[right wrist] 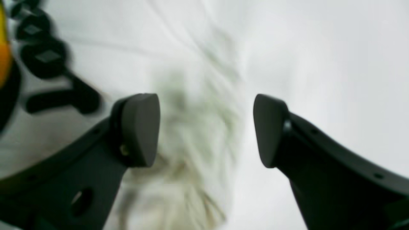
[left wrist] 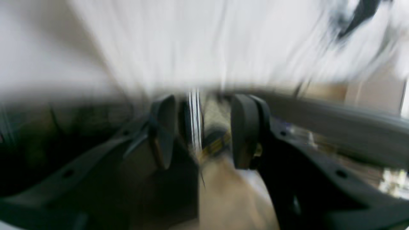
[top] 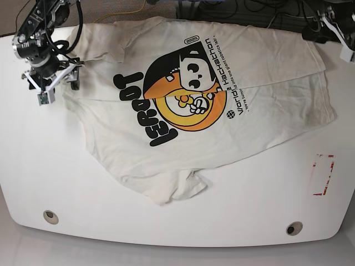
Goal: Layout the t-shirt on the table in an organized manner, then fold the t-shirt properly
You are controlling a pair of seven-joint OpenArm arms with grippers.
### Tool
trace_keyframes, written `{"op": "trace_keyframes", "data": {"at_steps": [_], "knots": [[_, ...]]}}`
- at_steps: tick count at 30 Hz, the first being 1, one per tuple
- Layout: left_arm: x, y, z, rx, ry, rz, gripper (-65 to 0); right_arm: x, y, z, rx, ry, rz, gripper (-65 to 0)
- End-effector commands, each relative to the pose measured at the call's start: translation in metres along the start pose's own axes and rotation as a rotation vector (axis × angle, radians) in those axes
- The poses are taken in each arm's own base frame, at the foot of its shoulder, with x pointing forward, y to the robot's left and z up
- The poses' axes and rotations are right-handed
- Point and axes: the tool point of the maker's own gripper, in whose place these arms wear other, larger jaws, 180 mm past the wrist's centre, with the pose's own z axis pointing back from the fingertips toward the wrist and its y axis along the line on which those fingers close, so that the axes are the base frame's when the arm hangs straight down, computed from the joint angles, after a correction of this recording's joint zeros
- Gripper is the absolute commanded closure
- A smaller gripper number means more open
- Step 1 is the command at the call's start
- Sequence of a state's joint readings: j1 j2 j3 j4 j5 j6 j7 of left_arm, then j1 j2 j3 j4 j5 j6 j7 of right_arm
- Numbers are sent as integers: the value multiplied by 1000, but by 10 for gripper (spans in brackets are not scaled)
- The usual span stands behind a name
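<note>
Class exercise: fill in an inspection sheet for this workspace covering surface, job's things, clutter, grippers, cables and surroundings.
Surface: white table, two grey grommets, red tape rectangle.
Job's things: t-shirt spread print-up, wrinkled, one part folded over along its far side.
Clutter: nothing seen.
Grippers: right gripper open above the shirt's edge, holding nothing; left gripper open, view blurred.
Cables: yellow cable and dark cables beyond the far edge.
Surroundings: dark equipment behind the table, unclear.

The t-shirt is soft, wrinkled matt white cloth on the smooth, glossy table.
</note>
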State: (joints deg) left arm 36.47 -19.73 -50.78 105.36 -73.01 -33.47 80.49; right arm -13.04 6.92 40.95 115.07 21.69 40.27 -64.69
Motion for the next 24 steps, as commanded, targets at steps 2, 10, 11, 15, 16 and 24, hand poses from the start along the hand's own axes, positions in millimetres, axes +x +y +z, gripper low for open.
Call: {"op": "trace_keyframes", "data": {"at_steps": [2, 10, 11, 15, 16, 24], "knots": [[41, 11, 9, 54, -108, -54, -264, 28, 7, -5, 22, -69, 35, -438], [93, 47, 13, 269, -183, -113, -264, 52, 43, -32, 144, -92, 79, -438], [98, 50, 13, 293, -188, -117, -264, 53, 46, -35, 157, -91, 80, -438], [120, 70, 15, 423, -187, -122, -264, 61, 58, -51, 210, -97, 73, -438], [122, 73, 13, 437, -185, -116, -264, 61, 60, -53, 219, -98, 70, -438], [144, 92, -19, 555, -155, -95, -262, 76, 80, -87, 319, -101, 42, -414]]}}
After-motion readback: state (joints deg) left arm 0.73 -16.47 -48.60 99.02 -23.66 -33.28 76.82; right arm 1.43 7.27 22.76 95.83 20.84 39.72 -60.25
